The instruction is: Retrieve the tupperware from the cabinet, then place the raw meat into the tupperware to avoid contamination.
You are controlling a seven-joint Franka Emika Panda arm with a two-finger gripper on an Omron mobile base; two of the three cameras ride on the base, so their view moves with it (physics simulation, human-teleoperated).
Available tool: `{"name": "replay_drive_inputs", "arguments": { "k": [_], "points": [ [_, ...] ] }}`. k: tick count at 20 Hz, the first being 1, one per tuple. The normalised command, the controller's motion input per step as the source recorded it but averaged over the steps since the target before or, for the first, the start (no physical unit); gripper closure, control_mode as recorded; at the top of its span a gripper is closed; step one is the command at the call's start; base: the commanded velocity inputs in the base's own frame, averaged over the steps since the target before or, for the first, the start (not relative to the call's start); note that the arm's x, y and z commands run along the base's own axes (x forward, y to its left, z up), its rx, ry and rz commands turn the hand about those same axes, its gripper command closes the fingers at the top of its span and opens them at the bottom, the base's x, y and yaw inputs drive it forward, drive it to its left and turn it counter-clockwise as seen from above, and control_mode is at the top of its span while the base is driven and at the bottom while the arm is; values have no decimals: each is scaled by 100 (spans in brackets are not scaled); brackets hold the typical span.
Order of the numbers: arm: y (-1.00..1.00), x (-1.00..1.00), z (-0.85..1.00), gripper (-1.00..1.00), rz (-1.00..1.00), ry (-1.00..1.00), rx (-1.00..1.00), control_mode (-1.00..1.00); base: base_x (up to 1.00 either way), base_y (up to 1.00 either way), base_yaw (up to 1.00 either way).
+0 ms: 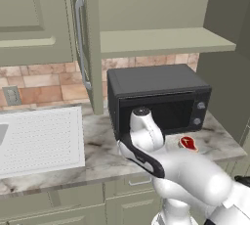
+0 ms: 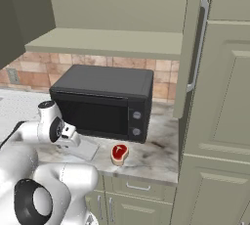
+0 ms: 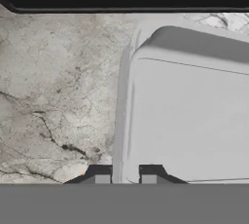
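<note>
The white arm bends forward and low over the front edge of the counter (image 2: 161, 163), its wrist in front of the microwave's left half. The gripper (image 3: 124, 175) is held low and tilted downward, fingertips (image 3: 101, 174) drawn close together with only a narrow gap, pinching the near rim of the tupperware (image 3: 194, 116)

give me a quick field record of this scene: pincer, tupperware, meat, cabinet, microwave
pincer: shut on the near rim of the tupperware, low over the counter
tupperware: on the marble counter before the microwave, empty
raw meat: on the counter beside the tupperware, apart from it, not yet inside
cabinet: doors open, shelf bare
microwave: black, door closed, under the open cabinet
</note>
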Motion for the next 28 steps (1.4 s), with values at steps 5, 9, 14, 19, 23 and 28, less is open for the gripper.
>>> {"name": "replay_drive_inputs", "arguments": {
  "k": [5, 9, 14, 19, 23, 28],
  "points": [
    [2, 10, -42, 100, 0, 0, -1, -100, 0, 0, 0],
    [0, 11, -37, 100, 0, 0, 0, -100, 0, 0, 0],
    [1, 6, -23, 100, 0, 0, 4, -100, 0, 0, 0],
    [0, 4, -17, -100, 0, 0, 4, -100, 0, 0, 0],
    [0, 2, -11, -100, 0, 0, 3, -100, 0, 0, 0],
    [0, 0, -1, -100, 0, 0, 1, -100, 0, 0, 0]
  ]
}}
